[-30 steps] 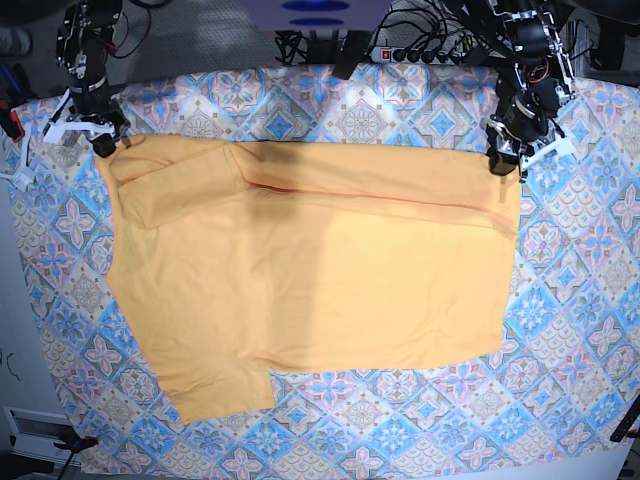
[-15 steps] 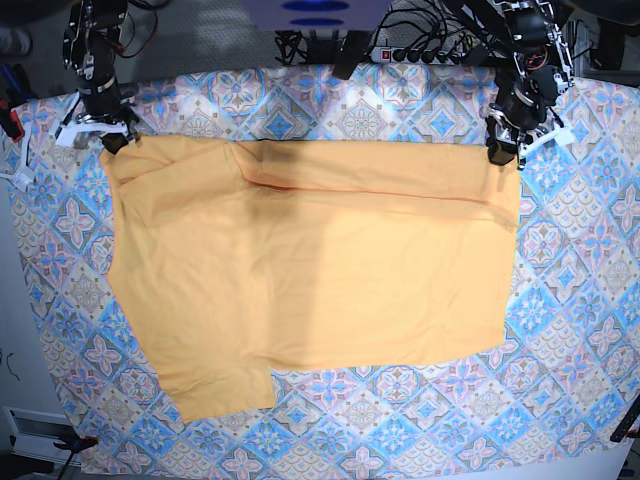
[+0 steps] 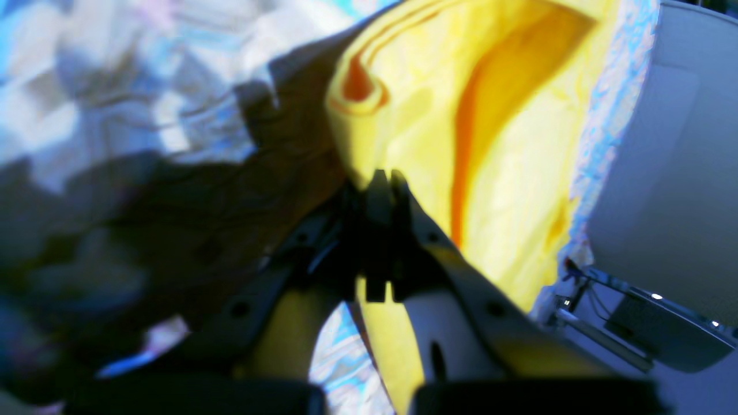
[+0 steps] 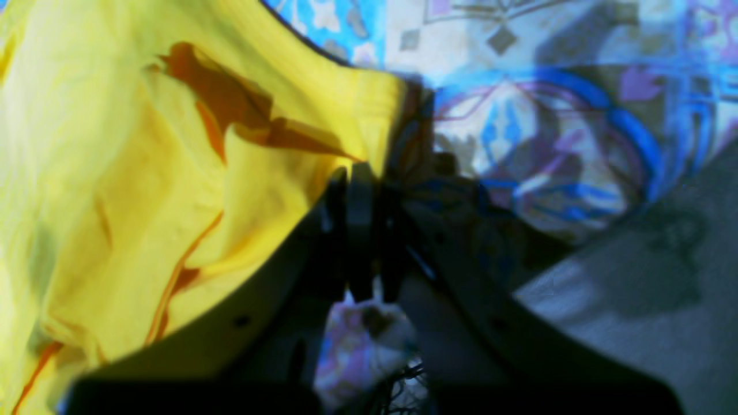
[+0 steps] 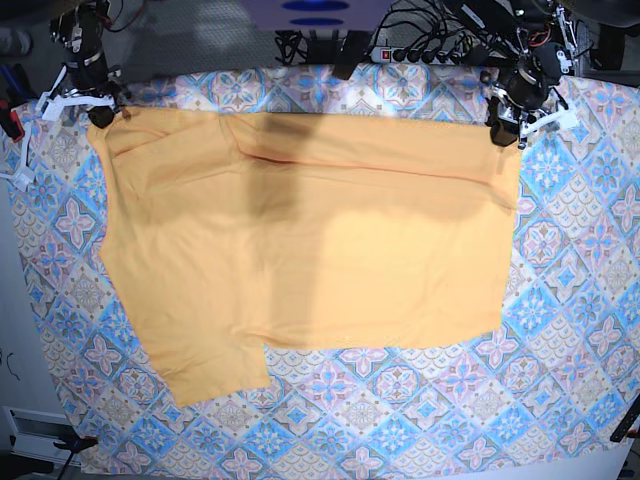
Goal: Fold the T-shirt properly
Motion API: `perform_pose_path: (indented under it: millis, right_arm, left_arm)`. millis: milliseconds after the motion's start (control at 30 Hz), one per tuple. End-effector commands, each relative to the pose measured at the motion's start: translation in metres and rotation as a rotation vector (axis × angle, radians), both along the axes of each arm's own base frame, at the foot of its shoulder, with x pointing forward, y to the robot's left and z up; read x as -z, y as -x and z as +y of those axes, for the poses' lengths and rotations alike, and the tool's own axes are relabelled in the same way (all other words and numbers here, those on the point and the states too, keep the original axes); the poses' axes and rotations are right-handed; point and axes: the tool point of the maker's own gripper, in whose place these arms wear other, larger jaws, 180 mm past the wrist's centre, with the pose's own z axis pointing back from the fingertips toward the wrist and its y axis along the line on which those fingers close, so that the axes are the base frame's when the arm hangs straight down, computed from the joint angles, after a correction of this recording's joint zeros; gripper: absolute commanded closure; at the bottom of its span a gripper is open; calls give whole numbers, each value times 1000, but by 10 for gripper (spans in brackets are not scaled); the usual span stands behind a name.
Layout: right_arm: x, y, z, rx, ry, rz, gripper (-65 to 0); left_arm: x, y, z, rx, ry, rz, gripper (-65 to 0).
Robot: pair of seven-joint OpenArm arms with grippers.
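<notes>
The yellow-orange T-shirt (image 5: 310, 250) lies spread across the tile-patterned cloth, a sleeve at the lower left. Its far edge is lifted and pulled taut between my two grippers. My left gripper (image 5: 503, 135) is shut on the shirt's far right corner; in the left wrist view the fingertips (image 3: 380, 181) pinch the yellow fabric (image 3: 490, 115). My right gripper (image 5: 100, 118) is shut on the far left corner; in the right wrist view its fingertips (image 4: 360, 176) clamp the shirt's edge (image 4: 173, 173).
The blue-and-pink tile-patterned cloth (image 5: 570, 300) covers the table under the shirt. A power strip and cables (image 5: 420, 50) lie beyond the far edge. A grey floor area (image 3: 663, 173) lies off the table's side.
Both grippers have moved toward the far edge of the table with the shirt's corners, drawing the whole shirt away from the near edge and stretching its top edge.
</notes>
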Motion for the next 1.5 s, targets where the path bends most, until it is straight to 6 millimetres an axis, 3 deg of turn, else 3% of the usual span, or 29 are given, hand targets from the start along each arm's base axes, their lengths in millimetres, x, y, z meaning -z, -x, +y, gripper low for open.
perform_pose_path:
  millis: [0, 467, 800, 1200, 1467]
  right_arm:
    - [-10, 1, -12, 3, 31, -25, 0]
    - [-4, 28, -16, 11, 38, 32, 0]
    - [-2, 41, -17, 11, 39, 60, 0]
    - [-2, 50, -17, 7, 41, 77, 0]
    - [-2, 50, -18, 12, 45, 74, -2]
  left_arm:
    - [-6, 3, 6, 5, -17, -12, 0]
    - [9, 53, 3, 5, -10, 95, 0]
    - [-2, 60, 1, 29, -29, 91, 0]
    - [1, 81, 1, 24, -21, 132, 0]
    - [1, 80, 1, 24, -21, 131, 0]
